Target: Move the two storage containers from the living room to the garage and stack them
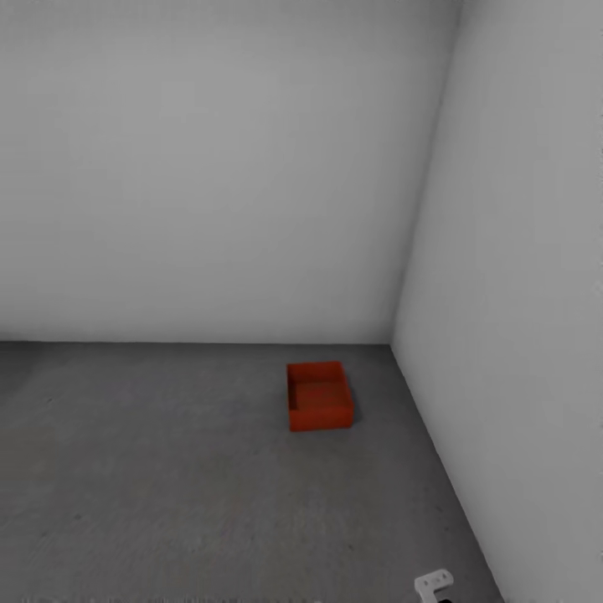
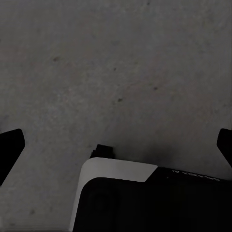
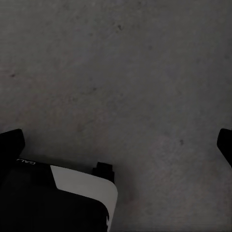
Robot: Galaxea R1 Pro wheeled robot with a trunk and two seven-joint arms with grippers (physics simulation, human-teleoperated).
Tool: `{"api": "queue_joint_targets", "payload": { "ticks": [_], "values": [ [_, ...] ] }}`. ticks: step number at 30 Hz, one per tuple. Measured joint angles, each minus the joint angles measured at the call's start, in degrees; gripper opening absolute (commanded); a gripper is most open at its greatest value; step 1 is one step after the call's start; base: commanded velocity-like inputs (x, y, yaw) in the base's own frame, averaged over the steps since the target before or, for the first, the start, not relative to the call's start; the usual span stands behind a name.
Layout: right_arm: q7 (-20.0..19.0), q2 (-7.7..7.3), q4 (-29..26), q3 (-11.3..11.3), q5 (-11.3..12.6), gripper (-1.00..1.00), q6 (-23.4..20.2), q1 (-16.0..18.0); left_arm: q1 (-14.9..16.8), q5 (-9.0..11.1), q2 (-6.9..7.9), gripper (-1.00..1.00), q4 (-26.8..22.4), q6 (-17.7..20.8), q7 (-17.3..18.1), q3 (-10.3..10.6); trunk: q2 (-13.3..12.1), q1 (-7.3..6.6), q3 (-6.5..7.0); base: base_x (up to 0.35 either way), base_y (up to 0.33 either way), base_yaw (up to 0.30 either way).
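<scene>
Across the whole far side of the head view stand the plain white-grey walls (image 1: 218, 167) of the garage, meeting in a corner at the right. Below them spreads the dark grey concrete floor (image 1: 151, 486), rough and speckled. One red-orange storage container (image 1: 318, 395) sits upright on that floor, open top up, near the corner and just short of the right wall, well apart from the robot. It appears empty, and nothing is stacked on it. At the near right edge a small white piece of the robot (image 1: 434, 582) pokes into view.

Judging by this, one bin is placed and the second has yet to be brought; the next move likely calls for turning the base away and driving back to the living room for the other bin, then setting it squarely on this one.

The wrist views add what the head camera misses. The left gripper (image 2: 116, 145) hangs over bare concrete with its dark fingertips (image 2: 9, 145) spread wide at opposite frame edges, holding nothing, the robot's black-and-white base (image 2: 145, 198) below it. The right gripper (image 3: 116, 145) is likewise wide apart and empty-handed.
</scene>
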State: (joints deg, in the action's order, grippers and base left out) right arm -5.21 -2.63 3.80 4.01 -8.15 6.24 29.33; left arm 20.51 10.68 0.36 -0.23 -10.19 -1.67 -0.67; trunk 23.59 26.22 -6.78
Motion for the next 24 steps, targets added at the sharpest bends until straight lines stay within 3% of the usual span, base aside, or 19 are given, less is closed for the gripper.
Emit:
{"api": "queue_joint_targets", "payload": {
  "ticks": [10, 24],
  "values": [
    [0.0, 0.0, 0.0, 0.0, 0.0, 1.0, 0.0, 0.0, 0.0, 0.0, -0.08, 1.0, 0.0, 0.0, 0.0, 0.0, 0.0, 0.0, 0.0, -0.286, 0.129, -0.012],
    [0.0, 0.07, 0.0, 0.0, 0.0, 1.0, 0.0, 0.0, 0.0, 0.0, -0.01, 1.0, 0.0, 0.0, 0.0, 0.0, 0.0, -0.01, 0.0, -0.261, 0.12, -0.261]
  ]
}}
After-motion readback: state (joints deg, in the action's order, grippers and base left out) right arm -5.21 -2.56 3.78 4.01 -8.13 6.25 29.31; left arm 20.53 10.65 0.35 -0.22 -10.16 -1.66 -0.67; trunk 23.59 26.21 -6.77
